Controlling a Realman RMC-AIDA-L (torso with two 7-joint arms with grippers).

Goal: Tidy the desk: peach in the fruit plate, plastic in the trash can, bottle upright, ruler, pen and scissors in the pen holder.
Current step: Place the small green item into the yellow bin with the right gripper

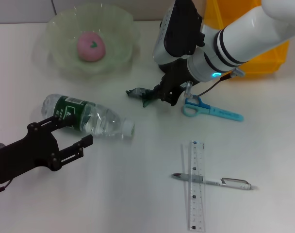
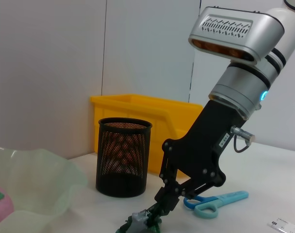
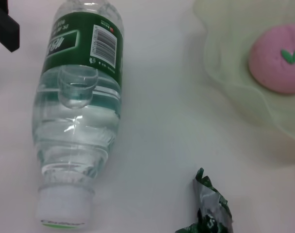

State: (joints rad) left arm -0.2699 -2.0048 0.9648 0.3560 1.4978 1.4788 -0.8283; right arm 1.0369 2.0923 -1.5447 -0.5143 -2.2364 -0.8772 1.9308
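A pink peach (image 1: 90, 47) lies in the pale green fruit plate (image 1: 55, 29) at the back left. The water bottle (image 1: 96, 118) lies on its side, cap toward the middle. My left gripper (image 1: 78, 129) is open at the bottle's base end, one finger (image 1: 60, 119) crossing the green label. My right gripper (image 1: 159, 95) is shut on the crumpled green plastic (image 1: 138, 93), which rests low at the table. Blue scissors (image 1: 213, 110) lie just right of it. The clear ruler (image 1: 197, 187) lies over the pen (image 1: 215, 181) at the front right. The black mesh pen holder (image 2: 123, 158) stands behind the right arm.
A yellow bin (image 1: 256, 53) stands at the back right, behind the pen holder. The right arm's white forearm (image 1: 254, 34) hangs over that corner. Bare table lies between the bottle and the ruler.
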